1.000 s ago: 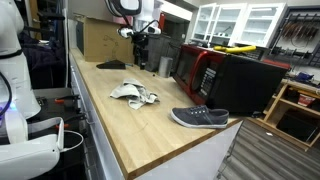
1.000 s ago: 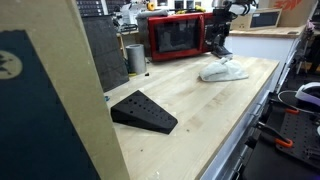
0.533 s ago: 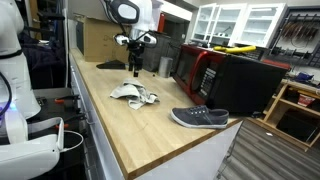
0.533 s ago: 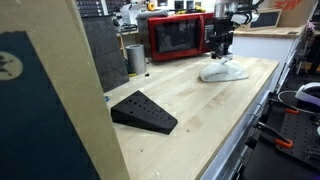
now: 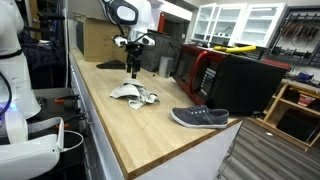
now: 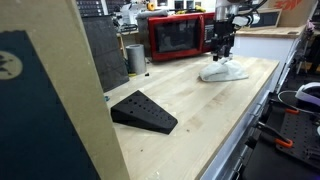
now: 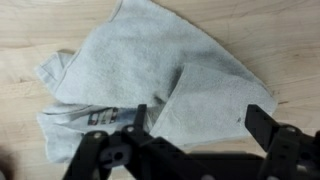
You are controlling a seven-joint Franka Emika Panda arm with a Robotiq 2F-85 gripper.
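A crumpled light grey cloth (image 5: 134,94) lies on the wooden counter; it also shows in an exterior view (image 6: 222,71) and fills the wrist view (image 7: 150,75), with a printed patch near its lower left. My gripper (image 5: 131,70) hangs a short way above the cloth, and it also shows in an exterior view (image 6: 222,52). In the wrist view the gripper (image 7: 200,118) is open, its two dark fingers spread wide over the cloth, and it holds nothing.
A grey shoe (image 5: 199,117) lies near the counter's near end. A red microwave (image 6: 176,36) and a black box (image 5: 245,80) stand along the back. A black wedge (image 6: 143,110) and a metal cup (image 6: 135,58) sit on the counter.
My gripper has shifted slightly sideways and come down a little over the cloth. The cloth has not moved.
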